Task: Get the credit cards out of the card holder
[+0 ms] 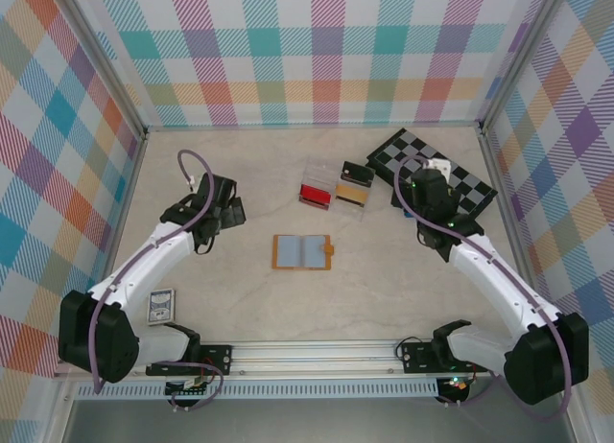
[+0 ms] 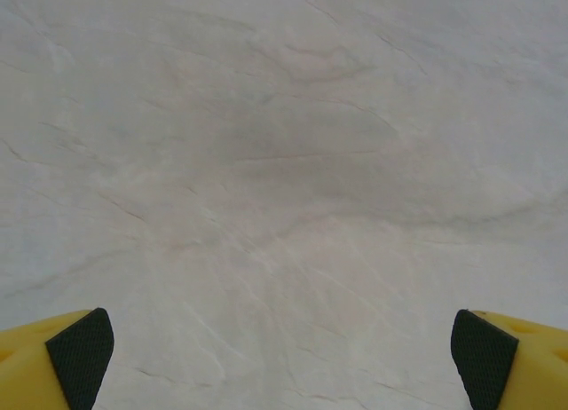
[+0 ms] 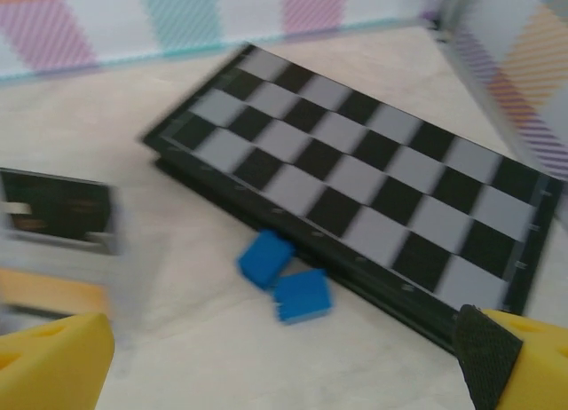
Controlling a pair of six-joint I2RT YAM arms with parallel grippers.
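Note:
The card holder [image 1: 302,252] lies open and flat mid-table, tan outside with grey-blue pockets and its clasp tab to the right. An orange-yellow credit card [image 1: 351,195] and a dark credit card [image 1: 356,173] sit at the clear tray behind it. In the right wrist view, blurred at the left edge, are the dark card [image 3: 55,208] and the orange-yellow card [image 3: 44,290]. My left gripper [image 1: 233,211] hovers left of the wallet, open over bare table [image 2: 284,357]. My right gripper [image 1: 419,187] is right of the tray, open [image 3: 284,357] with nothing held.
The clear plastic tray [image 1: 336,186] also holds a red item [image 1: 314,194]. A black-grey chequered board [image 3: 355,188] lies at the back right, with two blue cubes [image 3: 284,272] against its near edge. A pack of playing cards [image 1: 161,306] lies near the left arm's base.

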